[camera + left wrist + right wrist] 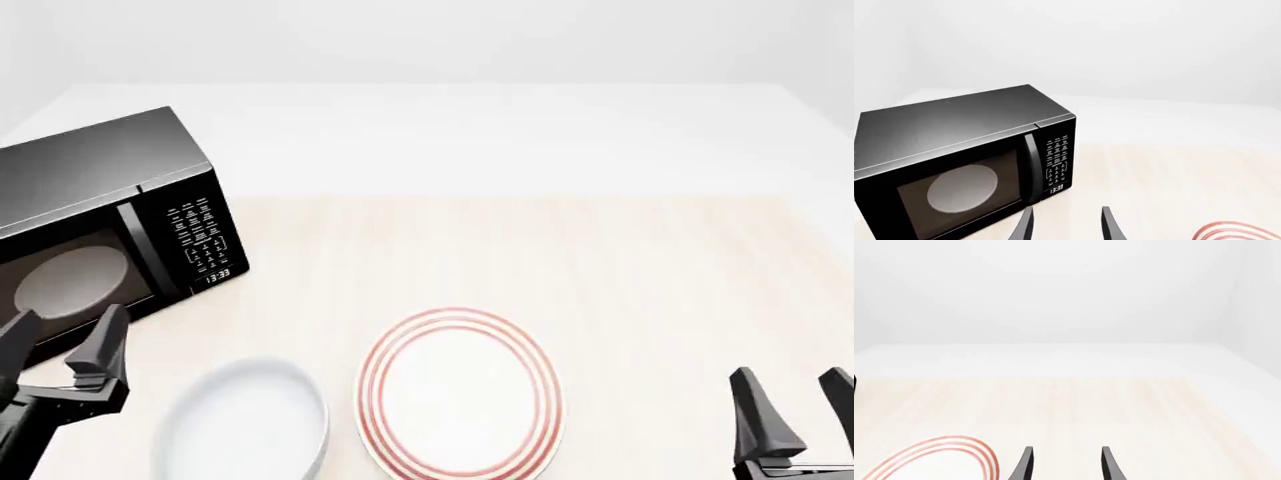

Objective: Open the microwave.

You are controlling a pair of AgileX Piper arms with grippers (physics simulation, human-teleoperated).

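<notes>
The microwave (107,235) sits far left, door closed, white turntable (74,280) inside. Near it lie an empty white bowl (240,432) and a red-ringed plate (458,395). The left gripper (60,340) and right gripper (790,405) both stand spread, holding nothing.

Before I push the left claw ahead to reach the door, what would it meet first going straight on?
Probably the microwave, near its handle and keypad; depth is hard to judge.

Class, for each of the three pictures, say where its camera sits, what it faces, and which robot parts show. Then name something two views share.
Front: above and behind the arms, facing the table; left gripper and right gripper show.
Left wrist: behind its open fingers, facing the shut microwave.
Right wrist: behind its open fingers, facing bare tabletop.
Shared: the red-ringed plate appears in all three.
</notes>
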